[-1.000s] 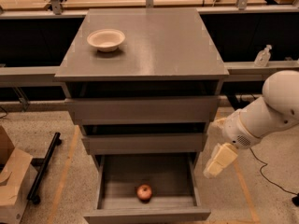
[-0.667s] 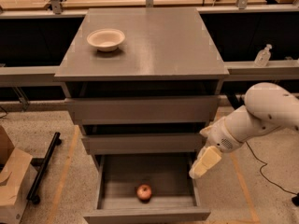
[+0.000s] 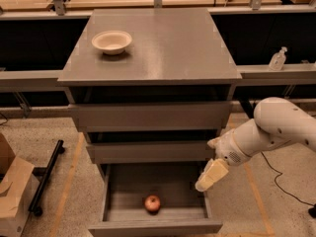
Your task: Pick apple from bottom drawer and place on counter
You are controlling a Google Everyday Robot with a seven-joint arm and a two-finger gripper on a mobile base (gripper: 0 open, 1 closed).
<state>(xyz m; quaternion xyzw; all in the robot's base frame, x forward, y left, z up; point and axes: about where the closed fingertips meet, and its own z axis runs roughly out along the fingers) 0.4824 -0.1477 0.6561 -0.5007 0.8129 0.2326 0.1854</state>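
The cream wedge-shaped hand (image 3: pixel 211 175) hangs over the right rim of the open grey box-shaped bottom drawer (image 3: pixel 155 227); it is fully open. The small round red apple (image 3: pixel 152 203) lies below and left of the hand, near the drawer's front. Best to centre the hand above it, then descend straight.

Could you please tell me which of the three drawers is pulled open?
The bottom drawer: it juts out with the apple inside, while the two drawers above are pushed in. The hand hangs by its right wall.
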